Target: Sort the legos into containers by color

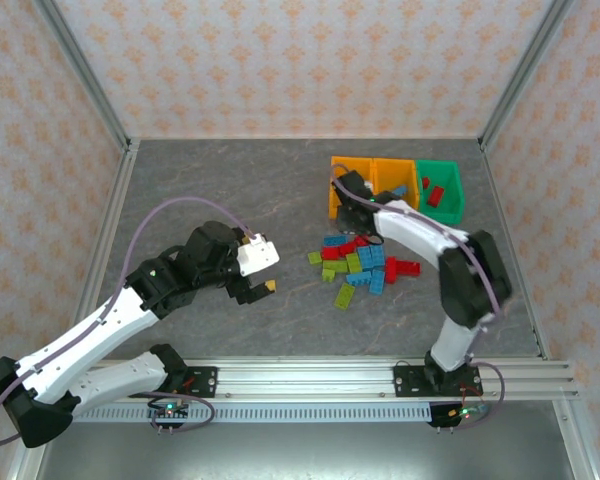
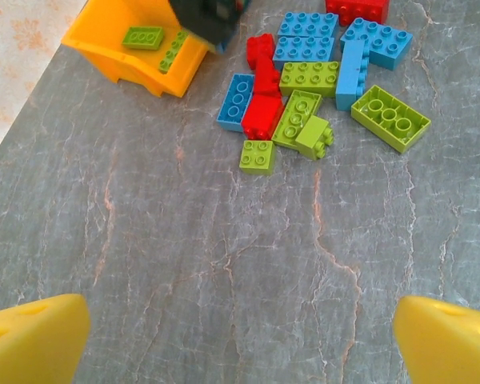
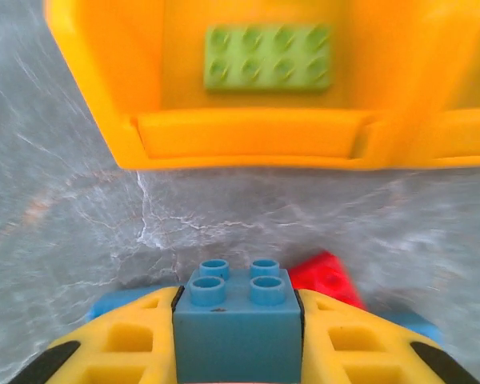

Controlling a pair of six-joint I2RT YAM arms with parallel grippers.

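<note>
**Blue brick in hand, facing the wrong bin**

My right fingers [image 3: 156, 320] are closed snugly on a small blue four-stud brick [image 3: 237, 332], one pad on each flank, studs up. Straight ahead of them stands an orange bin [image 3: 248, 140] with a lime brick [image 3: 268, 58] lying inside. A red brick [image 3: 328, 276] sits just off their right side on the counter [image 3: 56, 208].

I judge the step in hand to be carrying this blue brick to its bin. The bin ahead of the fingers looks like the lime one, so I would not drop here. From above, the middle orange bin [image 1: 392, 162] seems to hold blue and the green bin [image 1: 438, 162] holds red. So I would lift enough to clear the front wall and shift right to the middle bin. I would open only once the brick is well past the rim, since a release on the edge could tip it back out.

My left fingers [image 2: 40, 336] stand spread wide and hold nothing. The pile [image 2: 310, 78] lies well ahead of them, so that arm is out of the way.

I can read no brand, label or writing anywhere, and the stud tops are too soft to show lettering.
</note>
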